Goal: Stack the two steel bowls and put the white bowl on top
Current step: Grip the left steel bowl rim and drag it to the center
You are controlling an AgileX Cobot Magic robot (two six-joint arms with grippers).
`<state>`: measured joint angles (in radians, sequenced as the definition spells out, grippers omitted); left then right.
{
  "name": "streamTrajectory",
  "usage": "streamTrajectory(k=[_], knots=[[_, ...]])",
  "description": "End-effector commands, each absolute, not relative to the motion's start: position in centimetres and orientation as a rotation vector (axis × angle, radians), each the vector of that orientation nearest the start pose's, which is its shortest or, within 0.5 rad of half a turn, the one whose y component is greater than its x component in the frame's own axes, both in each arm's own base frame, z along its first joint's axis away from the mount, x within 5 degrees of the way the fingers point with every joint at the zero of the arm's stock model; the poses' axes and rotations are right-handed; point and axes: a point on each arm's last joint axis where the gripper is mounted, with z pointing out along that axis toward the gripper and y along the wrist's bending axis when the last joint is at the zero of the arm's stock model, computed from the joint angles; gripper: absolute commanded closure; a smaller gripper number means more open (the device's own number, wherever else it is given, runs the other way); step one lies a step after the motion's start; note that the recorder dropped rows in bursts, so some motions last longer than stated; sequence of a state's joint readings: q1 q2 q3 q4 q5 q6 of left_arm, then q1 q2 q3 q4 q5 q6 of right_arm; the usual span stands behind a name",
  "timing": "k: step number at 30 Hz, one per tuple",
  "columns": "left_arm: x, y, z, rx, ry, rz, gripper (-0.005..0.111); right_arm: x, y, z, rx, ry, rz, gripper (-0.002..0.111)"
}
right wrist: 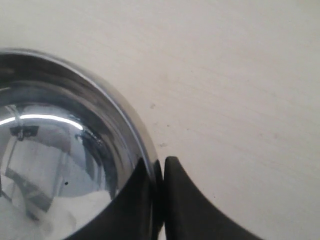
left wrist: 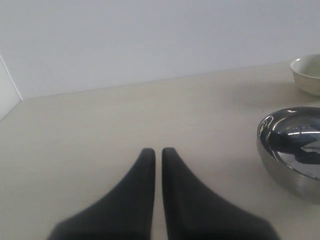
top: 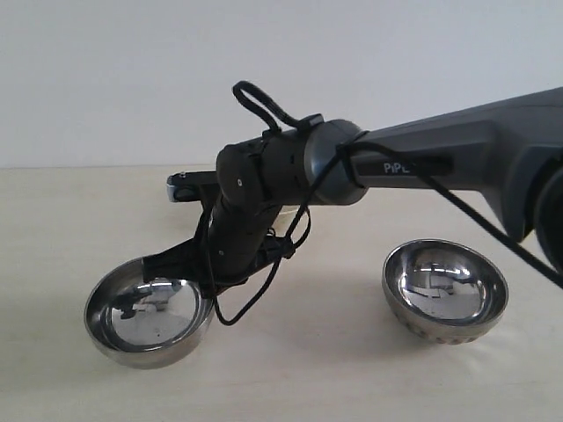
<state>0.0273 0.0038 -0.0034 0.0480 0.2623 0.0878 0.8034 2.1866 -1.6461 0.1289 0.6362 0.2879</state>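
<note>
Right fingers (right wrist: 192,210) pinch an upward-facing steel bowl's (right wrist: 60,145) rim; left fingers (left wrist: 132,200) closed, empty.

left steel bowl (top: 148,316) | well apart from right steel bowl (top: 444,290) | both on table (top: 308,387)

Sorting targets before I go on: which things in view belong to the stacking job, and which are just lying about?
Job: left steel bowl, rim pinched by the right gripper; dimpled steel bowl; white bowl.
Not the job: table; wall; cable on the arm.

Left end effector (left wrist: 158,152) closed; right end effector (right wrist: 161,165) clamped.
</note>
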Motion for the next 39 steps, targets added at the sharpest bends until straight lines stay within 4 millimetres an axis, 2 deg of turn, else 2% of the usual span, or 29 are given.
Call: streamTrajectory(k=[1,6,9,13,17,20,26,39], knots=[[5.5,0.3,19.0,0.069,1.739,0.118,0.103,32.0,33.7,20.6,-0.599,2.612,0.49,0.108],[5.5,0.3,19.0,0.069,1.739,0.118,0.103,31.3,32.5,24.2,-0.615,2.577,0.47,0.108],[5.5,0.3,19.0,0.069,1.739,0.118,0.103,31.3,30.9,26.2,-0.587,2.587,0.461,0.108],[5.5,0.3,19.0,0.069,1.739,0.118,0.103,31.4,28.6,27.9,-0.604,2.618,0.416,0.108],[5.5,0.3,19.0,0.069,1.739,0.118,0.103,31.8,26.4,28.8,-0.581,2.626,0.385,0.108],[5.5,0.3,19.0,0.069,1.739,0.118,0.103,32.0,25.0,28.6,-0.551,2.633,0.393,0.108],[5.5,0.3,19.0,0.069,1.739,0.118,0.103,32.8,22.5,25.6,-0.513,2.685,0.381,0.108],[5.5,0.3,19.0,0.069,1.739,0.118,0.103,33.8,19.4,21.8,-0.444,2.715,0.326,0.108]])
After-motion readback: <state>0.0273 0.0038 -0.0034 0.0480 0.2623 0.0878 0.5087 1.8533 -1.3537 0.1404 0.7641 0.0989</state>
